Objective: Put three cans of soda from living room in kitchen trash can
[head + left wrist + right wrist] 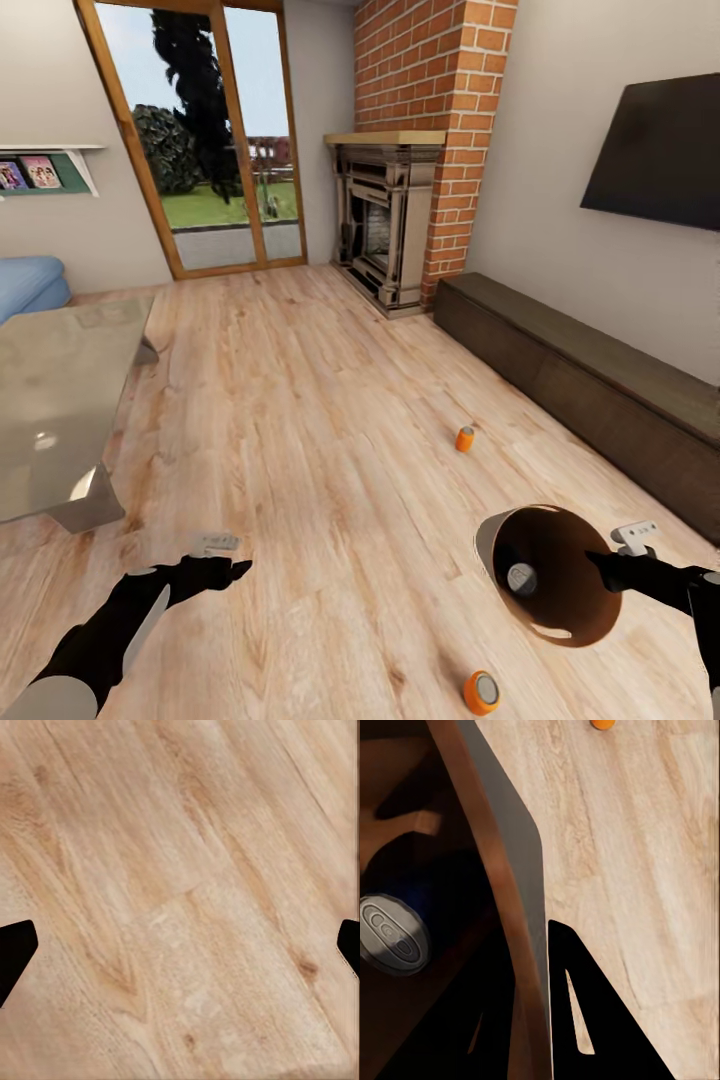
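The grey trash can [487, 535] hangs tilted just above the wooden floor at the lower right, its tan-brown inside facing me. My right gripper [600, 562] is shut on its rim, one finger [592, 1020] outside the wall [502, 870]. A dark blue soda can [521, 577] lies inside the bin, its silvery top [394, 934] showing. One orange can [465, 438] stands on the floor beyond the bin. The other orange can [481, 692] lies on the floor close in front of it. My left gripper [235, 568] hovers open over bare floor, its fingertips [15, 952] wide apart.
A glass coffee table [60, 400] stands at the left with a blue sofa [30, 285] behind it. A long dark low cabinet [580, 380] runs along the right wall under the black TV [660, 155]. The brick fireplace [385, 220] and glass doors lie ahead.
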`<state>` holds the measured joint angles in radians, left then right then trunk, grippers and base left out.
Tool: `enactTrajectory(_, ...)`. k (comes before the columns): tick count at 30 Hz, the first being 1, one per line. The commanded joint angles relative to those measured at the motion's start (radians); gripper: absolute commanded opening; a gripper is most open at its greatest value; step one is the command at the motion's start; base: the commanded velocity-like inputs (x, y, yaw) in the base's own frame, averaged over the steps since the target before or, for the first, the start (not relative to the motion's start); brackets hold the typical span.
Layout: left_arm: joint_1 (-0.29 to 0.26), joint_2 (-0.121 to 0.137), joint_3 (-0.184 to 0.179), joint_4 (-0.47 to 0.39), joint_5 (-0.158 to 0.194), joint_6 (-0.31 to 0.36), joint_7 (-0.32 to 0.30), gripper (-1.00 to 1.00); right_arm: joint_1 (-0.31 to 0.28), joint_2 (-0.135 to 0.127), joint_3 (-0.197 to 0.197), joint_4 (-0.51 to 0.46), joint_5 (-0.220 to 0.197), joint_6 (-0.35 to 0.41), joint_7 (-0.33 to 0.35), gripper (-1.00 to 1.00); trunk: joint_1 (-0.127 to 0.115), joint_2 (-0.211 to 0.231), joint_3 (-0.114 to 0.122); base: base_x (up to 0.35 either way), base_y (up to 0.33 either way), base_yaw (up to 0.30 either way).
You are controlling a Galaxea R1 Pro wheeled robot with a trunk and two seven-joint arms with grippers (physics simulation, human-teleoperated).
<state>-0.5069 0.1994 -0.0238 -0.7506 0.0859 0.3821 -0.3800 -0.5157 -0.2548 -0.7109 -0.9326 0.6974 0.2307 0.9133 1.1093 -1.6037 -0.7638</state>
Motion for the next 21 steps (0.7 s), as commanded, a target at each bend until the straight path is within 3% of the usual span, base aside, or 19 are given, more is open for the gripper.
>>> enactTrajectory(1,0.0,0.0,-0.001,0.0,0.0,0.0,0.0,1.0,0.0,-0.002,0.0,0.0,-0.009,0.004,0.007,-1.0,0.0,0.0,0.0,0.001,-0.327,0.0)
enactTrajectory(5,0.001,0.0,-0.014,-0.001,0.001,-0.003,0.0,1.0,0.0,-0.012,-0.023,0.001,-0.01,0.004,0.007,-1.0,0.0,0.0,0.0,0.0,-0.327,-0.018)
enactTrajectory(7,0.001,0.0,-0.017,0.002,0.001,-0.02,-0.001,1.0,0.0,-0.016,-0.069,0.001,-0.01,0.004,0.013,-1.0,0.0,0.0,0.0,0.0,-0.327,-0.106)
enactTrajectory(9,0.001,0.0,-0.018,0.005,0.001,-0.033,-0.001,1.0,0.0,-0.02,-0.088,0.001,-0.01,0.004,0.014,-1.0,0.0,0.0,0.0,0.0,-0.327,-0.173)
enactTrajectory(13,0.001,0.0,-0.018,0.009,0.001,-0.042,-0.002,1.0,0.001,-0.034,-0.099,0.004,-0.012,0.005,0.014,-1.0,0.0,0.0,0.0,0.0,-0.299,-0.217)
enactTrajectory(21,0.001,0.0,-0.019,0.021,-0.002,-0.117,-0.006,1.0,0.008,-0.045,-0.166,0.009,-0.013,0.004,0.017,-1.0,0.0,0.0,0.0,0.02,-0.089,-0.24)
